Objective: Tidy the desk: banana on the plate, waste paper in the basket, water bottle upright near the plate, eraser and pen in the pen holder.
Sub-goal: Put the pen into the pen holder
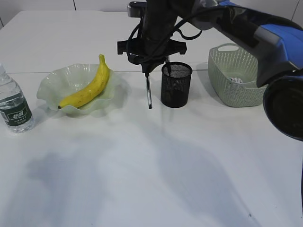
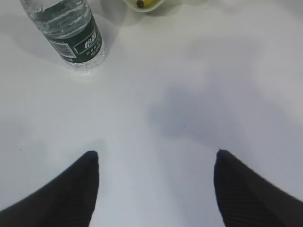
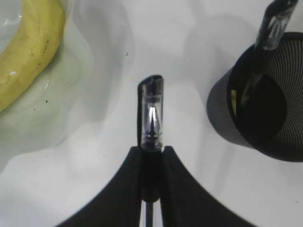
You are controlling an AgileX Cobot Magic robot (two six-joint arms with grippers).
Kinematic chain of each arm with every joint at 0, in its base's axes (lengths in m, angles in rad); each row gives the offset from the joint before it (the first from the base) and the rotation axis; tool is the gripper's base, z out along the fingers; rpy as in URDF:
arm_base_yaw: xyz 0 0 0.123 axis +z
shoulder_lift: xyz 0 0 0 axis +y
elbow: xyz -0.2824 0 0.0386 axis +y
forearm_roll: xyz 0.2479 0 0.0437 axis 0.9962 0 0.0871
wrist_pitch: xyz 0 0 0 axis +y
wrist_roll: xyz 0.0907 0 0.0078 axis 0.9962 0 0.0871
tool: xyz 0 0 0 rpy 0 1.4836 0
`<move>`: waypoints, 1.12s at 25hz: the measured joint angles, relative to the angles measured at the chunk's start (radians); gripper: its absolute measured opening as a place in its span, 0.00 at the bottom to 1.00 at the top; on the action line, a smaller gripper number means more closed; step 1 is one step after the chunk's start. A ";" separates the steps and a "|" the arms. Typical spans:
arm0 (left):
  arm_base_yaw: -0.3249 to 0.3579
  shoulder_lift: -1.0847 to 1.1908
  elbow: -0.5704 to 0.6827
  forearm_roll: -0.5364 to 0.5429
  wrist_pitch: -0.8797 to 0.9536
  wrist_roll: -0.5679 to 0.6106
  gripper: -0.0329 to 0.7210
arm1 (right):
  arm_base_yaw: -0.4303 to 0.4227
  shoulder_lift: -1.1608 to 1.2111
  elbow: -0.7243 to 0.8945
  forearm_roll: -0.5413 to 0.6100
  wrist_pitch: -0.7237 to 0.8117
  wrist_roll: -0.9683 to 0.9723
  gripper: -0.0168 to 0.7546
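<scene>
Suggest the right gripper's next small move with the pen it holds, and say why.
Probably lift until the pen's tip clears the rim, shift right, over the mesh pen holder, then lower. The right gripper is shut on the pen, which hangs vertically beside the holder's left wall, outside its rim, tip above the table. Another pen already stands inside.

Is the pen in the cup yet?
Not yet. The right gripper holds the pen hanging upright beside the black cup, left of its rim, over the table. Another pen already stands inside.
</scene>
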 joint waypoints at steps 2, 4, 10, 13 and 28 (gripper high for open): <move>0.000 0.000 0.000 0.000 0.000 0.000 0.76 | 0.000 0.000 -0.013 -0.004 0.002 -0.009 0.10; 0.000 0.000 0.000 0.000 0.000 0.000 0.76 | 0.001 0.000 -0.025 -0.014 0.002 -0.018 0.10; 0.000 0.000 0.000 0.000 -0.002 0.000 0.76 | 0.019 0.000 -0.078 -0.069 0.004 -0.073 0.10; 0.000 0.000 0.000 -0.002 -0.002 0.000 0.76 | 0.042 0.000 -0.114 -0.106 0.004 -0.089 0.10; 0.000 0.000 0.000 -0.008 -0.013 0.000 0.76 | 0.055 -0.002 -0.228 -0.201 0.008 -0.139 0.10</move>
